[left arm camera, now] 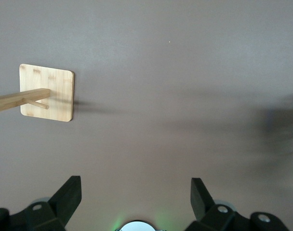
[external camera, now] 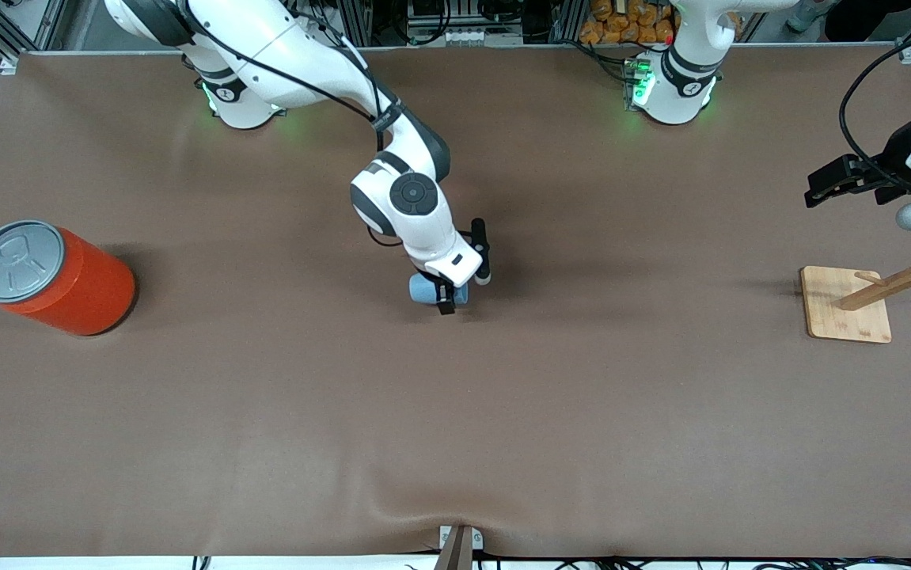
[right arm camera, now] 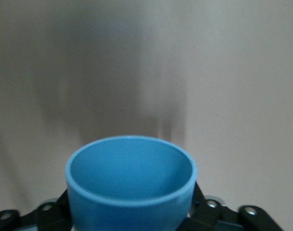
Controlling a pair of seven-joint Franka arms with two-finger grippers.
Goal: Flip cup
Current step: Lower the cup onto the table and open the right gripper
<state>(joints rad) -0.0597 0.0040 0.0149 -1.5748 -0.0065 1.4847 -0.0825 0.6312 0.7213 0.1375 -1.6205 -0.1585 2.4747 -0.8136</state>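
Note:
The small light-blue cup (external camera: 427, 290) is in my right gripper (external camera: 446, 294) over the middle of the table. In the right wrist view the cup (right arm camera: 131, 183) fills the space between the fingers, its open mouth and darker blue inside facing the camera. The fingers are opening at its sides. My left gripper (external camera: 823, 187) is open and empty, raised over the left arm's end of the table, above the wooden stand. Its two black fingers (left arm camera: 69, 195) are spread wide apart in the left wrist view.
A big orange can (external camera: 55, 277) with a grey pull-tab lid lies at the right arm's end. A wooden peg stand on a square bamboo base (external camera: 847, 305) stands at the left arm's end; its base also shows in the left wrist view (left arm camera: 57, 94).

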